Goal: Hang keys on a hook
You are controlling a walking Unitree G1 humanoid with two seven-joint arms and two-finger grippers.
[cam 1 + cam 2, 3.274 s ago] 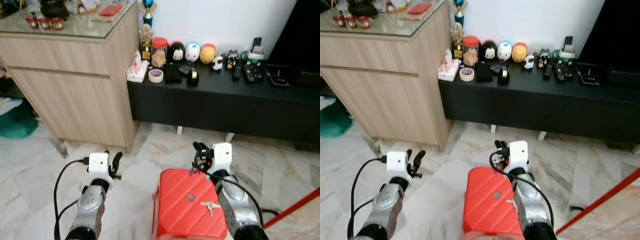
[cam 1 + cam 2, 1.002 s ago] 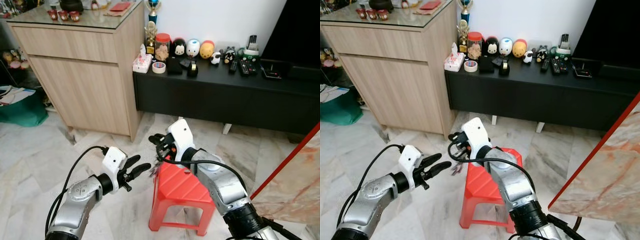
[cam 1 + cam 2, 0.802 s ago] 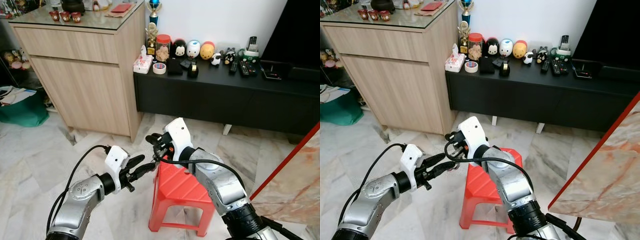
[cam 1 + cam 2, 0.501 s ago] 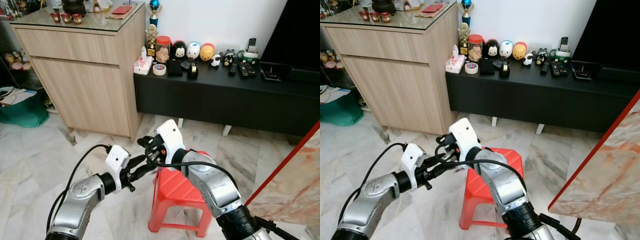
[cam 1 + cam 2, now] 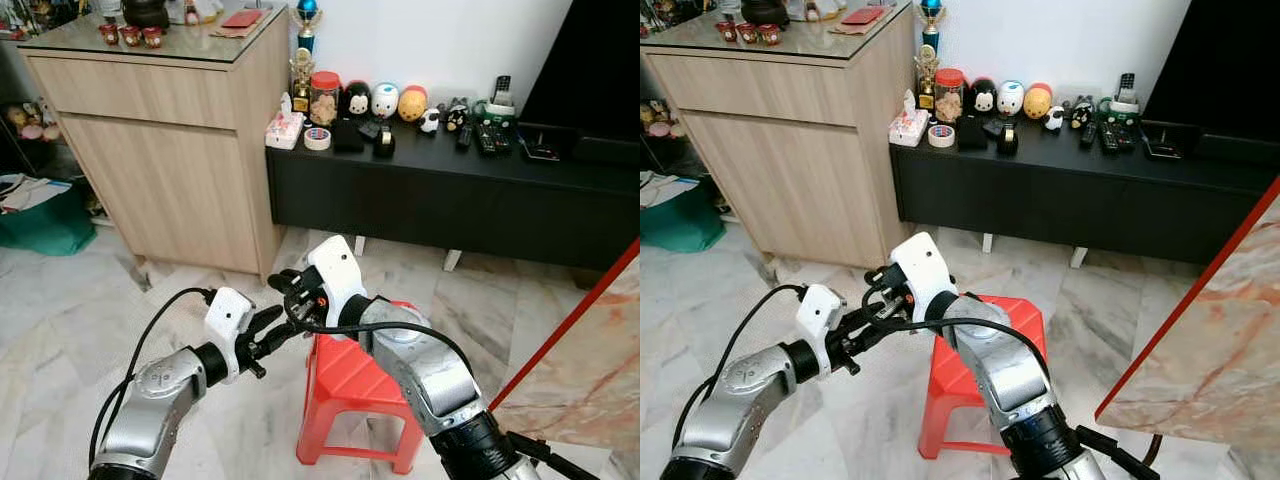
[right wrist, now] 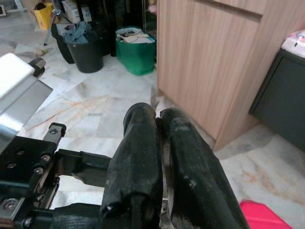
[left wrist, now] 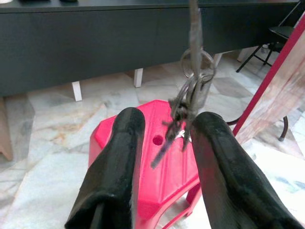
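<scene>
Marble floor runs under a red plastic stool (image 5: 356, 380), with a wooden cabinet (image 5: 160, 150) and a black TV console (image 5: 450, 190) behind, and off the stool's far left corner the two grippers meet. The right gripper (image 6: 159, 125) is pinched closed on the keys (image 7: 188, 102), which dangle from their ring between the spread fingers of the left gripper (image 7: 164, 131). For a clean handover, I judge the left fingers should close on the ring or key shanks before the right lets go, else the bunch drops.
</scene>
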